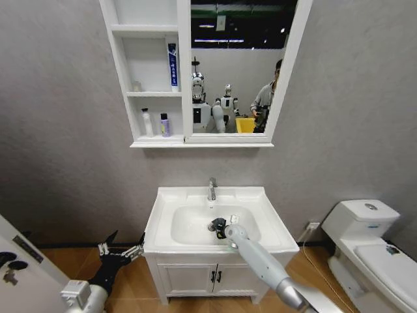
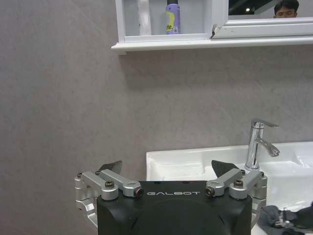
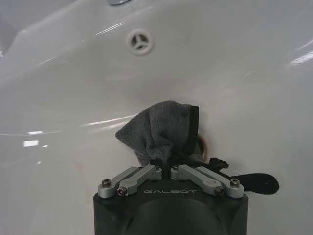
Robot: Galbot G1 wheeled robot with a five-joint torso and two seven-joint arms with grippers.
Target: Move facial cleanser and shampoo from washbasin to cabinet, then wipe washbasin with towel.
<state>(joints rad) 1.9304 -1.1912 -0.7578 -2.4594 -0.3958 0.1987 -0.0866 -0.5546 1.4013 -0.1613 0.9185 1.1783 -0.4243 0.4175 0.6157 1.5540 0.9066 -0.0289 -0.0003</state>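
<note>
— Where were your jaws?

— My left gripper (image 1: 122, 250) hung low beside the washbasin's (image 1: 270, 225) left edge, jaws apart and empty. My right gripper (image 3: 168, 165) was down in the bowl, jaws clamped on the towel (image 3: 159, 128), pressed to the porcelain.

— And farther off?

— Two bottles (image 1: 154, 123) stood on the cabinet's (image 1: 184, 72) bottom shelf, a tube (image 1: 172, 66) above.

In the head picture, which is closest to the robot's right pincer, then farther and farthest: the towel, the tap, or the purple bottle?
1. The towel, gripped in the right pincer inside the washbasin bowl.
2. The tap, at the back rim.
3. The purple bottle, up on the cabinet's bottom shelf.
</note>
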